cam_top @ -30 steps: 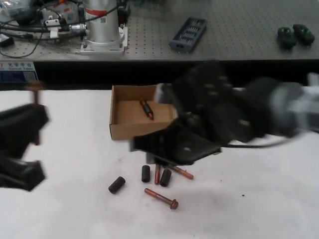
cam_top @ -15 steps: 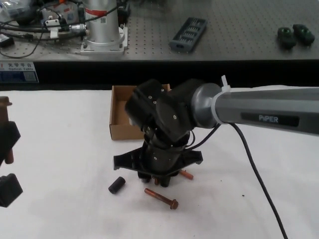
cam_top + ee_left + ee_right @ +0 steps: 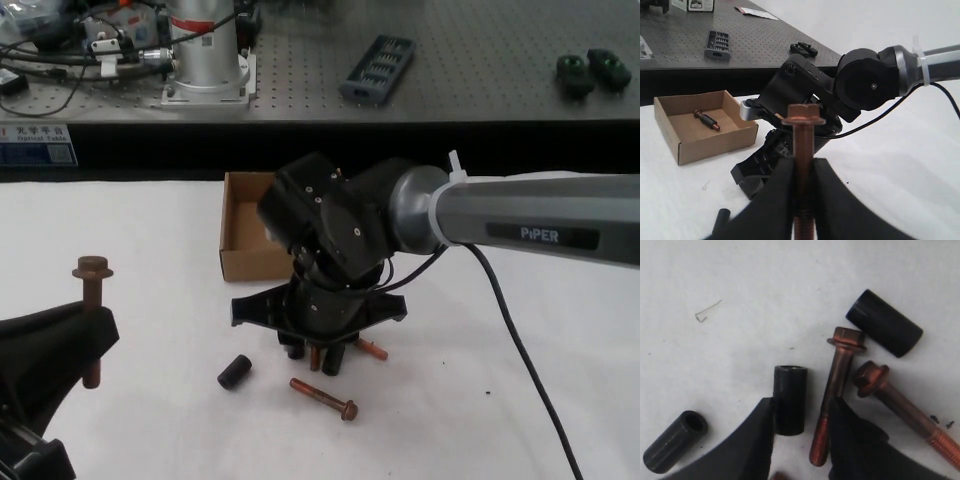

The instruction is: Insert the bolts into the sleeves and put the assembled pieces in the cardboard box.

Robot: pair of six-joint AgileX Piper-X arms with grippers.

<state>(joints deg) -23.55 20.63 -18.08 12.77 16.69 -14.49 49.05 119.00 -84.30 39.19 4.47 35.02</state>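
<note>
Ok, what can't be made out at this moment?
- High view: the right arm covers the inside of the cardboard box.
- Left wrist view: the threaded end of the held bolt runs off the edge, past the fingers of the left gripper.
- Left wrist view: the assembled piece in the box is too small to tell how far its bolt sits in.
- Right wrist view: one loose bolt runs off the edge.

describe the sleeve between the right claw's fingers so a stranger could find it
Find the cardboard box on the white bench; just in front of it a cluster of parts lies under the right claw. The sleeve lies between the open fingers, alongside a bolt. The other three sleeves lie outside the fingers, one off alone, one past the bolt heads, one between the two bolts.
</note>
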